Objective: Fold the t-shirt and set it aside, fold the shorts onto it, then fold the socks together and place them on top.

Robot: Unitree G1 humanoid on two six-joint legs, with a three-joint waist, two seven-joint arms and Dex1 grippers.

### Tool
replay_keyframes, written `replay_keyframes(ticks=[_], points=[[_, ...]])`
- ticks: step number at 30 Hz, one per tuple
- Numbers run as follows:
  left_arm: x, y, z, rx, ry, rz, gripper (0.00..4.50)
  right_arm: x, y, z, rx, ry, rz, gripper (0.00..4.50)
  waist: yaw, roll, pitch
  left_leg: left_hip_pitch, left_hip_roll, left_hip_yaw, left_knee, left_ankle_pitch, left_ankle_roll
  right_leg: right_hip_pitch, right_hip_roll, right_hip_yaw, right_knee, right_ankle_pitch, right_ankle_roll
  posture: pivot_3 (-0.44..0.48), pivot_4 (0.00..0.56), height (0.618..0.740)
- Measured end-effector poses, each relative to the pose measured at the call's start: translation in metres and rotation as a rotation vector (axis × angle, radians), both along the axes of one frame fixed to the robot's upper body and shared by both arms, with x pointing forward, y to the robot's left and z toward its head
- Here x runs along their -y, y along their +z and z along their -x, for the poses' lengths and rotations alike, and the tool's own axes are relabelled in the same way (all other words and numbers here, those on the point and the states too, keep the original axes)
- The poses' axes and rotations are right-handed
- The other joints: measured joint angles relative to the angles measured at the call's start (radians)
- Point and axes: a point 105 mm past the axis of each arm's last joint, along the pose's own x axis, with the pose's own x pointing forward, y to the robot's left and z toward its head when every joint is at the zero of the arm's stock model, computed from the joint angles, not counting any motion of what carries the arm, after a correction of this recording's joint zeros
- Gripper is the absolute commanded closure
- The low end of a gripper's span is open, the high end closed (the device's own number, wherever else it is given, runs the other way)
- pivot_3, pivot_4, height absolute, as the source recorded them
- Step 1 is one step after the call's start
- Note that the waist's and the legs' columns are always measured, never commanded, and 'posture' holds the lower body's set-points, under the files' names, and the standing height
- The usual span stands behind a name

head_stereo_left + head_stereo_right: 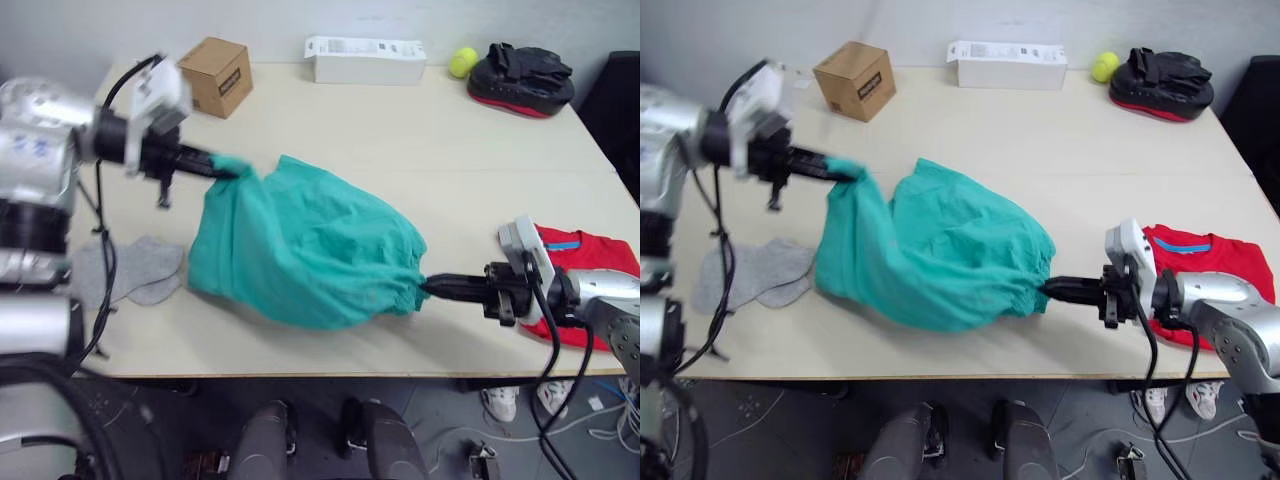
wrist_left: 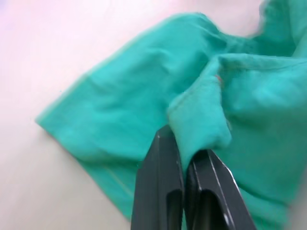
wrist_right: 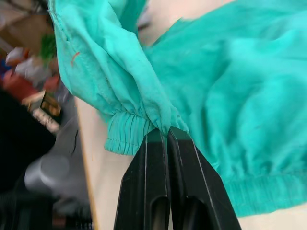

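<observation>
Shorts fold underway, shirt already set aside.
Head view: stretching the shorts point(image 1: 305, 245) over the desk point(image 1: 400, 130) between left tool point(image 1: 228, 170) and right tool point(image 1: 428, 286); t-shirt point(image 1: 585, 260) folded, socks point(image 1: 130, 270) waiting.
Wrist views: both tools pinching teal cloth.

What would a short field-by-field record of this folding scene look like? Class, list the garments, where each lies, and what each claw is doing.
shorts: teal-green, held up at both ends, middle sagging onto the table
left claw: shut on one edge of the shorts
right claw: shut on the gathered waistband
t-shirt: red, folded, on the table beside the right arm
socks: grey, lying flat on the table near the left arm
far edge: cardboard box, white box, yellow ball
</observation>
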Motion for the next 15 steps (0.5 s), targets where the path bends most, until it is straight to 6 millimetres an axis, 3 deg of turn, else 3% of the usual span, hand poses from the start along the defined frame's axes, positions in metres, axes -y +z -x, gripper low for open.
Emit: replay_keyframes(ticks=[3, 5, 9, 15], points=[[0.023, 0.008, -0.031, 0.153, 0.083, -0.007, 4.45, 0.004, 0.002, -0.019, -0.019, -0.117, -0.061, 4.50, -0.015, 0.000, 0.000, -0.009, 0.000, 0.002, 0.002, -0.001, 0.002, -0.010, -0.001, 0.003, 0.001, 0.002, 0.004, 0.000, 0.150, 0.740], [0.030, -0.002, -0.045, 0.211, 0.137, -0.031, 4.45, 0.007, 0.003, -0.029, -0.025, -0.185, -0.085, 4.50, -0.023, 0.000, 0.000, -0.010, -0.001, 0.004, 0.002, -0.002, 0.003, -0.012, -0.001, 0.003, 0.003, 0.002, 0.004, 0.000, 0.150, 0.740], [0.023, -0.023, -0.067, 0.292, 0.305, -0.083, 4.45, 0.022, 0.000, -0.042, -0.054, -0.335, -0.105, 4.50, -0.032, -0.001, 0.001, -0.011, 0.000, 0.004, 0.003, -0.001, 0.002, -0.014, -0.001, 0.003, 0.004, 0.002, 0.004, 0.000, 0.150, 0.740], [0.017, -0.034, -0.076, 0.336, 0.402, -0.123, 4.45, 0.031, -0.013, -0.046, -0.068, -0.436, -0.054, 4.50, -0.032, -0.001, 0.001, -0.011, 0.000, 0.004, 0.011, -0.002, 0.004, -0.013, -0.002, 0.005, 0.005, 0.002, 0.004, 0.000, 0.150, 0.740]])
